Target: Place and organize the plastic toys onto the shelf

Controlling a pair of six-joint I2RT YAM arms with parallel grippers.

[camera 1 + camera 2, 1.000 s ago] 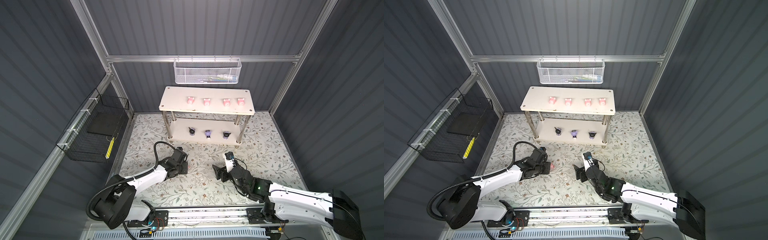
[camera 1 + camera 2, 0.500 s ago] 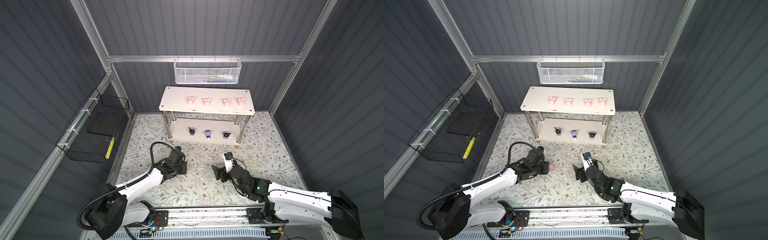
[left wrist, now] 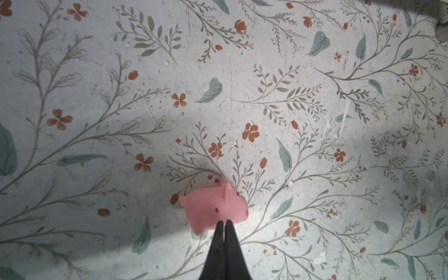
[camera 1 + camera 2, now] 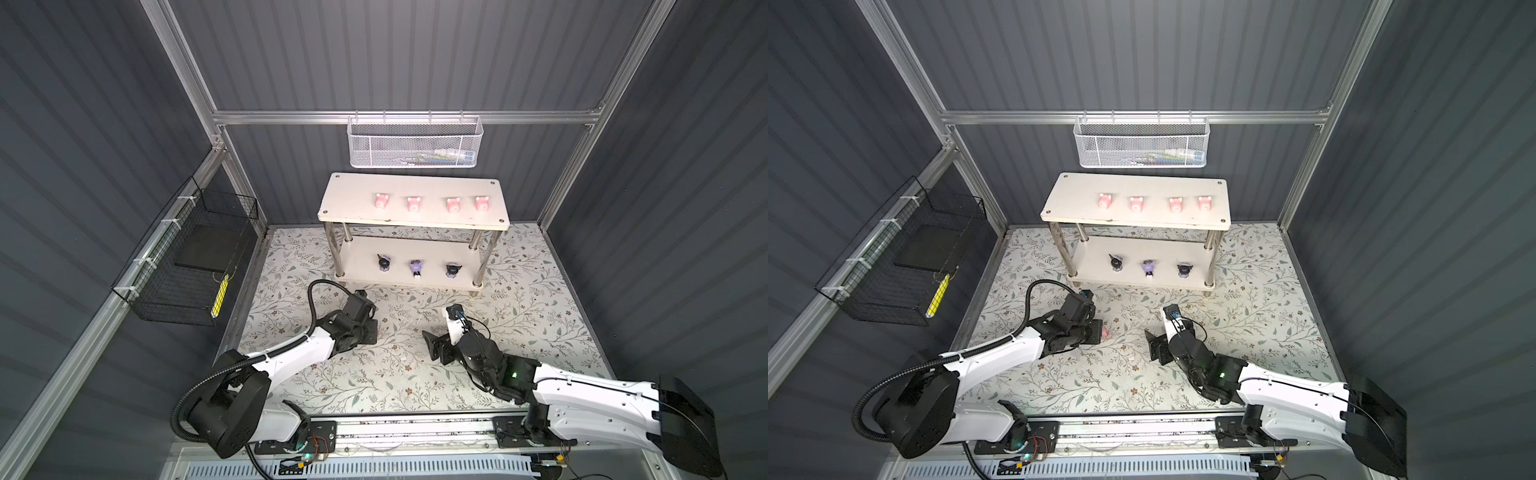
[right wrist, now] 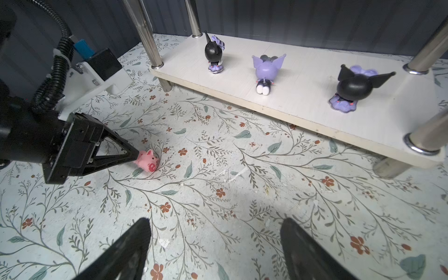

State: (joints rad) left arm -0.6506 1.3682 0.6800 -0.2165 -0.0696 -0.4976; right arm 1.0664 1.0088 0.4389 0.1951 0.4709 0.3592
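- While four pink pigs [image 4: 414, 203] are sitting in a row on the top tier of the shelf [image 4: 345, 199], centre of frame in both top views, three purple figurines [image 4: 415, 267] are standing on its lower tier.
- Fifth pig [image 4: 1104, 332] is lying on the floral mat [image 4: 519, 316], lower left of centre in a top view, well apart from the shelf.
- Left gripper [image 3: 224, 221] is pressing its clenched tips against the pig's side. The jaws are meeting with no gap, so I cannot tell if anything is being nipped; the body is not between them.
- Right gripper [image 5: 215, 223] is hanging spread wide and empty, lower centre in both top views, near the pig but not touching it.
- Step in hand, by my read: going after the last pig, looking like a nudge or a missed pinch.
- Next move is calling for opening the left jaws, straddling the pig's body, closing, then carrying it to the bare left end of the top row.
- Small rounded toy is likely skidding if pushed.
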